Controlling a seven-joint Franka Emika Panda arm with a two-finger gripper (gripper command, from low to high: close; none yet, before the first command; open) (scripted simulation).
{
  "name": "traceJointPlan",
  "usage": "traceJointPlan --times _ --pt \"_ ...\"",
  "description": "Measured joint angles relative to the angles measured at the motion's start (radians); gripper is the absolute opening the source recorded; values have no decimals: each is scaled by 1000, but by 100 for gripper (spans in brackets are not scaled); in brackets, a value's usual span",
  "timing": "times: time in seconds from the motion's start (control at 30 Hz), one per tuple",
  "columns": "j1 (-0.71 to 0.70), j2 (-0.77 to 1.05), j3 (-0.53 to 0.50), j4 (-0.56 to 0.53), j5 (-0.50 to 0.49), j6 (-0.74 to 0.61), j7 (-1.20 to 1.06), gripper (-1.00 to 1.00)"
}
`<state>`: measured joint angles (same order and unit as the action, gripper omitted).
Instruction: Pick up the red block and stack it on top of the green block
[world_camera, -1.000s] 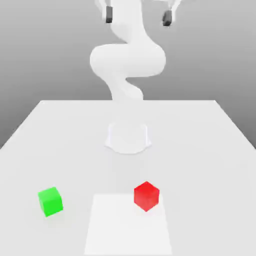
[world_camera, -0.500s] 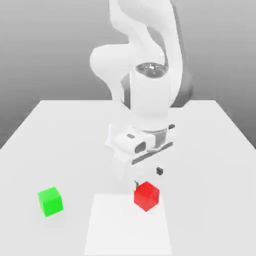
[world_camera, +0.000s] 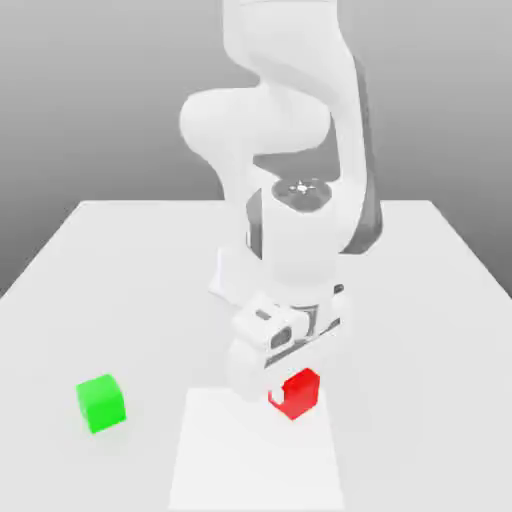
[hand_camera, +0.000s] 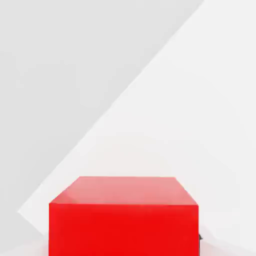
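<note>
We see the hand (world_camera: 296, 391) closed on the red block (world_camera: 300, 396), gripping it by its sides. The white arm (world_camera: 295, 120) reaches down from above, and the hand is tilted across the exterior view, covering part of the block's upper side. We find the block low over the white sheet (world_camera: 255, 455), at its far corner toward the exterior view's right. In the hand view we look onto the block's bright red top and one pale red side. The green block (world_camera: 102, 403) sits on the table (world_camera: 420, 380), well apart from the red one, beside the sheet toward the exterior view's left.
</note>
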<state>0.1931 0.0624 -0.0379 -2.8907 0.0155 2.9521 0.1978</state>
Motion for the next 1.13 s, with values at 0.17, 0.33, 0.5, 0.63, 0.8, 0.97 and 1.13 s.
traceJointPlan --times 0.17,0.33,0.5,0.63,0.8,0.97,1.13 --pt "-29 -142 -19 -9 -26 -132 31 -100" --pt "-124 -150 -102 39 -32 -185 94 -100" --pt "-240 -144 -185 92 -42 -231 162 -100" --pt "-340 -138 -249 135 -52 -268 219 -100" --pt "-423 -101 -298 177 -37 -274 253 -100" --pt "-429 17 -269 187 66 -171 181 -100" --pt "-451 89 -237 189 130 -107 136 100"
